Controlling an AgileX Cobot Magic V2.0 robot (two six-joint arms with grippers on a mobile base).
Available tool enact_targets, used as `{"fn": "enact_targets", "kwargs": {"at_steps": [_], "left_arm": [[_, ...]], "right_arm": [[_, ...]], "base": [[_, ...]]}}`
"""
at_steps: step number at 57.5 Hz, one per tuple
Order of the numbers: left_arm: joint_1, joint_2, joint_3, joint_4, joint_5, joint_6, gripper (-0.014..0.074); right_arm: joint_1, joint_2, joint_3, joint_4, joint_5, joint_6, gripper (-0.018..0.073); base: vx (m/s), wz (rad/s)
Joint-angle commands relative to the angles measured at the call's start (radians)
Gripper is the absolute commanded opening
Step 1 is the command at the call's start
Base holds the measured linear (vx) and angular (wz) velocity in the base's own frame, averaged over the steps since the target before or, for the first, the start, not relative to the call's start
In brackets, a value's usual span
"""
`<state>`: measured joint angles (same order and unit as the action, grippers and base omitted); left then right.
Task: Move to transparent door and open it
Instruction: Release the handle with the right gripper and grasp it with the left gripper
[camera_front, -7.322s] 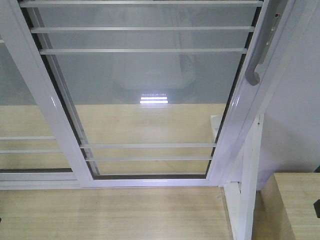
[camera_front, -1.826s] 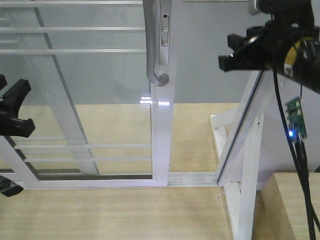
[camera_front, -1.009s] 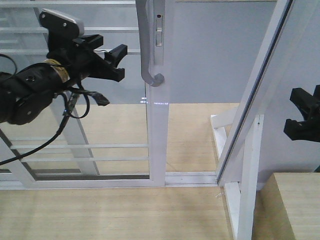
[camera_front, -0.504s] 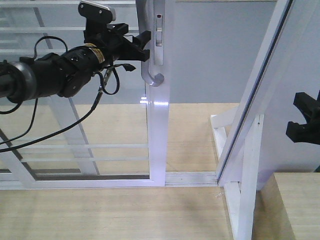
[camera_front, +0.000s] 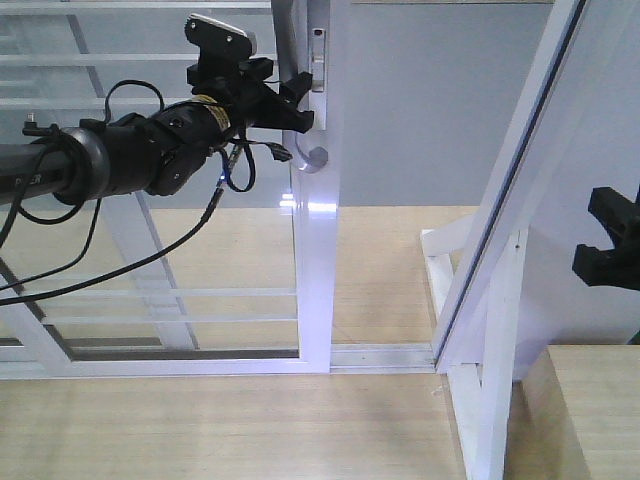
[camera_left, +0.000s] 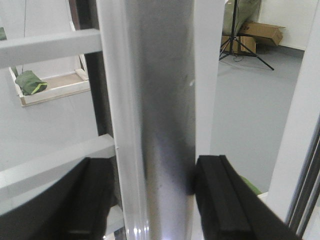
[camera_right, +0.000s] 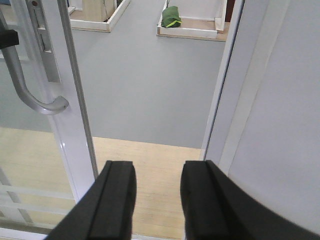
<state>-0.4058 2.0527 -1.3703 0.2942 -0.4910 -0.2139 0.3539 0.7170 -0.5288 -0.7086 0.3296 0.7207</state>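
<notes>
Far left of the front view there's a second barred panel (camera_front: 155, 260), with the door overlapping it. The left arm (camera_front: 110, 170) reaches in across that glass, cables hanging off it. Its gripper (camera_front: 287, 97) is right at the handle (camera_front: 312, 155). In the left wrist view the handle (camera_left: 155, 100) fills the whole gap between the black pads (camera_left: 220, 200), and both pads look pressed against its sides, so I'd call it pinching the handle. The grip sits on the straight part, above the curved bottom end.

The door (camera_front: 315, 260) has its handle stile about mid-frame, upright, with its foot in the bottom track. A lock plate (camera_front: 318, 60) sits on the stile just beside the handle. The door stands partly open. Right of the stile there's a clear gap through to the grey floor (camera_front: 420, 120) beyond, and the wood floor (camera_front: 220, 420) is on the near side.

The gap ends at the white jamb (camera_front: 510, 200), which looks slanted in this view.

The right gripper (camera_front: 610, 240) is at the far right edge, well apart from the door. In the right wrist view its fingers (camera_right: 117, 200) are spread with nothing between them, pointing at the opening, with the handle (camera_right: 30, 95) off to the left and the jamb (camera_right: 225, 75) to the right.
</notes>
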Motion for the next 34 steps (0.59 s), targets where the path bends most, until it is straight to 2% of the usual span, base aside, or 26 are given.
{"fn": "enact_targets", "kwargs": {"at_steps": [1, 24, 34], "left_arm": [[0.017, -0.061, -0.037, -0.099, -0.077, 0.036, 0.0428], [0.059, -0.064, -0.037, -0.115, -0.069, 0.039, 0.0427], [0.073, -0.066, -0.037, -0.115, 0.007, 0.039, 0.0427]], "right_arm": [[-0.004, -0.005, -0.032, -0.031, -0.051, 0.001, 0.0313], [-0.004, -0.005, -0.032, -0.031, -0.051, 0.001, 0.0313], [-0.004, -0.005, -0.032, -0.030, -0.051, 0.001, 0.0313]], "base": [[0.00, 0.00], [0.00, 0.00], [0.00, 0.00]]}}
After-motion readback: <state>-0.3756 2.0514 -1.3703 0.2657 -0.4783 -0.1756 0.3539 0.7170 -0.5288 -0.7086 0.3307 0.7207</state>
